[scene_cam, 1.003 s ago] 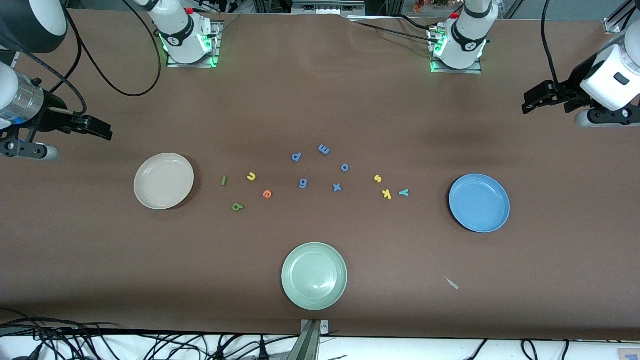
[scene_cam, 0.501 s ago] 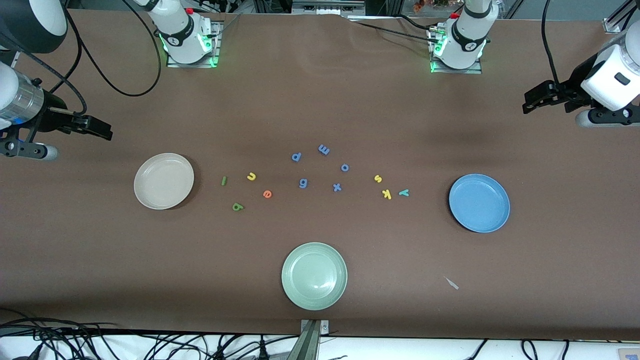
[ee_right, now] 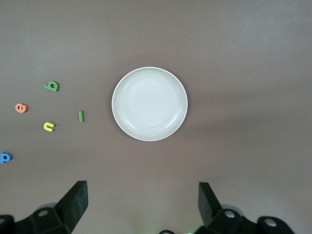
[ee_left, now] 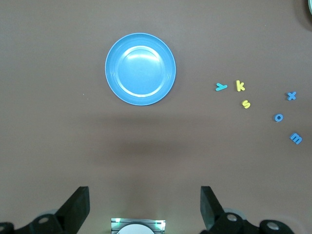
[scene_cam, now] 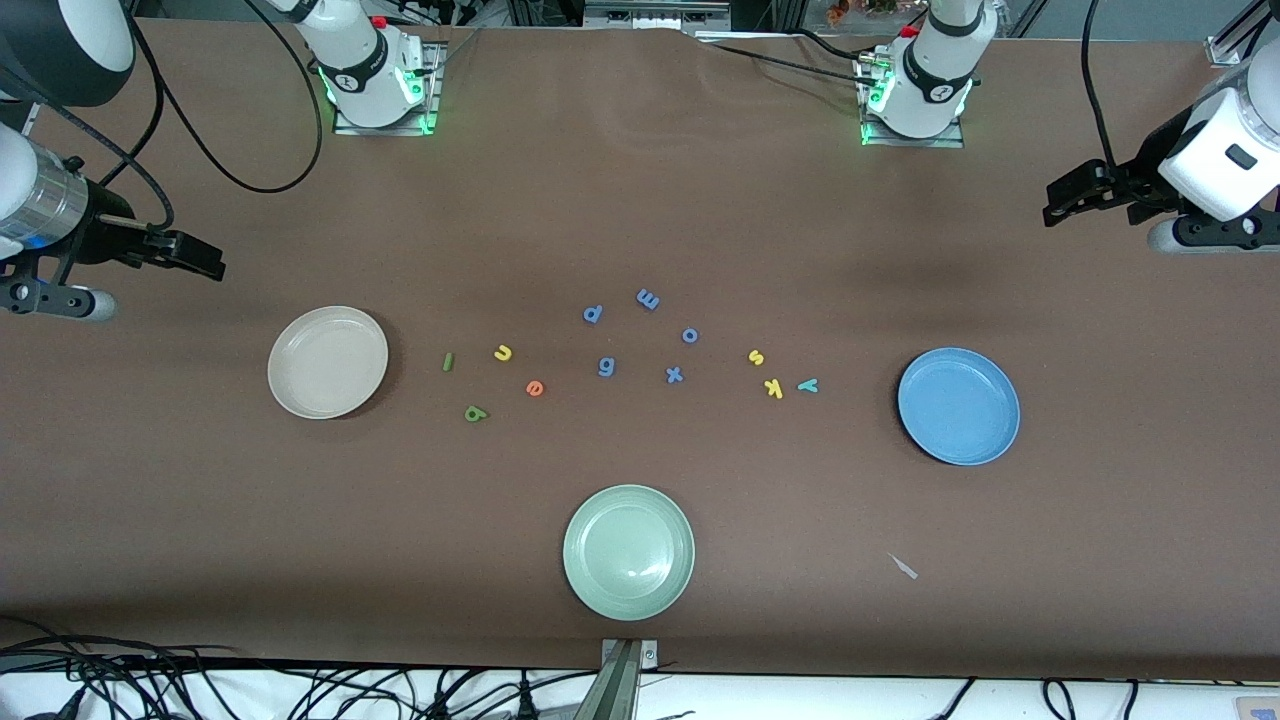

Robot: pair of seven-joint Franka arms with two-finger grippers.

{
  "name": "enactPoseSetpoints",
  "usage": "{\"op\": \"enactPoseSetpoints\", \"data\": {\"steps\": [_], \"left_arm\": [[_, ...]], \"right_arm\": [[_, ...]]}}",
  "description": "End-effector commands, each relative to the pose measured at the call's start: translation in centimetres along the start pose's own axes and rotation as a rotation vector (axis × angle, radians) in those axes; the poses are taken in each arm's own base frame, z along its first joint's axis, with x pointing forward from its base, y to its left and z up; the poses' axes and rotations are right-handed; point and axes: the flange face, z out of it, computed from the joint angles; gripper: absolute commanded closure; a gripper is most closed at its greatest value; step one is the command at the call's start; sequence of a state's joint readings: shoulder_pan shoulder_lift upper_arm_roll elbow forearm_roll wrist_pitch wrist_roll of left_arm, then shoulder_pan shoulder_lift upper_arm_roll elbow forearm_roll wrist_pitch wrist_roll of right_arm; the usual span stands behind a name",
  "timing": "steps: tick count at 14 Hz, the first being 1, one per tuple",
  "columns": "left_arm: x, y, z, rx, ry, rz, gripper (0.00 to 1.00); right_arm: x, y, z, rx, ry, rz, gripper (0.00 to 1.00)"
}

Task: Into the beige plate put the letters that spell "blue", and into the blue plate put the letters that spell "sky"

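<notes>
- Front view: left gripper raised at the left arm's end of the table, fingers spread, holding nothing; blue plate nearer the camera than it, with yellow "s", yellow "k" and teal "y" toward the table's middle.
- Same view: right gripper up at the right arm's end, fingers spread and empty; beige plate near it, then green "l", yellow "u", orange "e", dark green "b". Blue letters mid-table; pale green plate nearest the camera.
- Left wrist view: fingers wide apart, blue plate well ahead of them, "y", "k", "s" beside it.
- Right wrist view: fingers wide apart, beige plate ahead, "b", "e", "u", "l" beside it.
</notes>
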State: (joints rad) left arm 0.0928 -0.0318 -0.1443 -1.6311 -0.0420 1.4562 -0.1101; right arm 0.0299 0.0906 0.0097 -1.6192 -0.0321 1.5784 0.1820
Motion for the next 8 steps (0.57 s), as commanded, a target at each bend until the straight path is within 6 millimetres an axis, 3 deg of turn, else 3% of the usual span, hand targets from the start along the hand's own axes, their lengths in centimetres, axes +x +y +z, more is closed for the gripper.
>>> {"op": "enactPoseSetpoints", "data": {"steps": [1, 8], "left_arm": [[-0.5, 1.3, -0.8, -0.003, -0.001, 0.002, 0.0], [-0.3, 0.6, -0.6, -0.005, -0.007, -0.046, 0.0]], "right_arm": [[0.0, -0.8, -0.1, 0.004, -0.005, -0.024, 0.0], [1.4, -5.4, 3.7, 0.001, -0.051, -0.077, 0.0]]}}
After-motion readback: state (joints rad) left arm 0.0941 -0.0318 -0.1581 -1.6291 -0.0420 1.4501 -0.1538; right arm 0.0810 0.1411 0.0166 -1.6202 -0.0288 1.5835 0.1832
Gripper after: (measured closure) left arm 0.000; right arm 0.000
